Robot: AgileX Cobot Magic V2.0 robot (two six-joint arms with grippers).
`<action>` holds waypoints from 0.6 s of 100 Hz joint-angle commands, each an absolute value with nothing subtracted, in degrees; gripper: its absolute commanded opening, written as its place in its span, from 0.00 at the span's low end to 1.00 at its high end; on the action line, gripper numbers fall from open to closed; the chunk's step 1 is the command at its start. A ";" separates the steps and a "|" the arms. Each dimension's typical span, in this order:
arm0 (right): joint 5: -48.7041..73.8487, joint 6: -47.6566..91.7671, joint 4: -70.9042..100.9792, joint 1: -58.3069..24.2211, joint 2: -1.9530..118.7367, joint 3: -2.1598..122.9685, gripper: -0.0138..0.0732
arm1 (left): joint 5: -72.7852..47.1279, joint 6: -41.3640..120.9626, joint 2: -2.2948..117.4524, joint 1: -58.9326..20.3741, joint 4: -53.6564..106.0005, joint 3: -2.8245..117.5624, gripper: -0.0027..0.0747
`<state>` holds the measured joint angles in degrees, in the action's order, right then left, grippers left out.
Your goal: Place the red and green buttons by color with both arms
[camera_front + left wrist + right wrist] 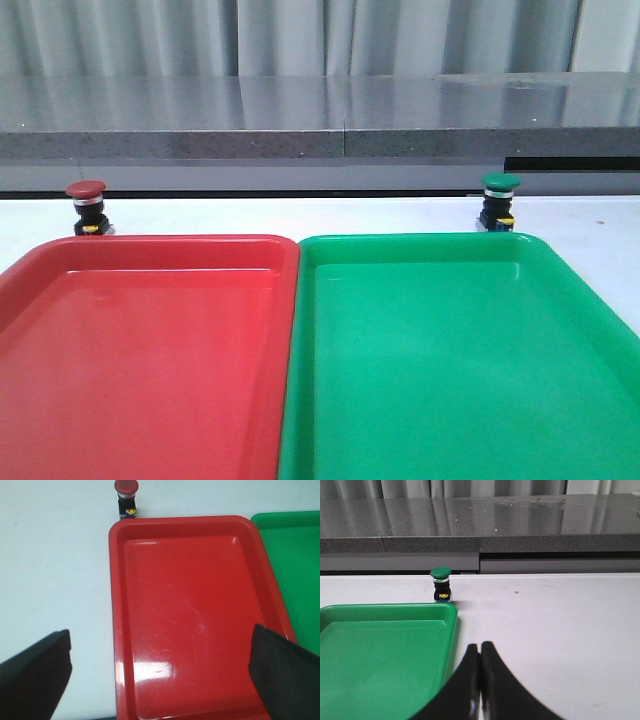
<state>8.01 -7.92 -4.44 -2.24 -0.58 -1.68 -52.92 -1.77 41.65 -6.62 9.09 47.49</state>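
The red button [86, 207] stands upright on the white table just behind the red tray's [60, 255] far left corner; it also shows in the left wrist view [126, 497]. The green button [498, 201] stands upright behind the green tray's [560, 265] far right part, and shows in the right wrist view [441, 584]. Neither arm shows in the front view. My left gripper [160, 672] is wide open and empty above the red tray's [116, 605] near end. My right gripper [479, 652] is shut and empty over the table beside the green tray [451, 630].
The red and green trays lie side by side, touching, and fill the near table. A grey stone ledge [320, 125] runs along the table's far edge, close behind both buttons. White table [560, 630] lies right of the green tray.
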 commanded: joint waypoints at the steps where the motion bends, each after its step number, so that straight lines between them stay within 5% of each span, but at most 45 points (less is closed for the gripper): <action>1: 3.39 -7.26 -4.50 -1.84 -1.67 -0.72 0.09 | -47.04 -1.83 42.04 -6.52 10.27 49.55 0.90; 60: 3.39 -7.26 -4.50 -1.84 -1.67 -0.72 0.09 | -32.47 -2.16 75.56 -6.52 5.50 65.18 0.85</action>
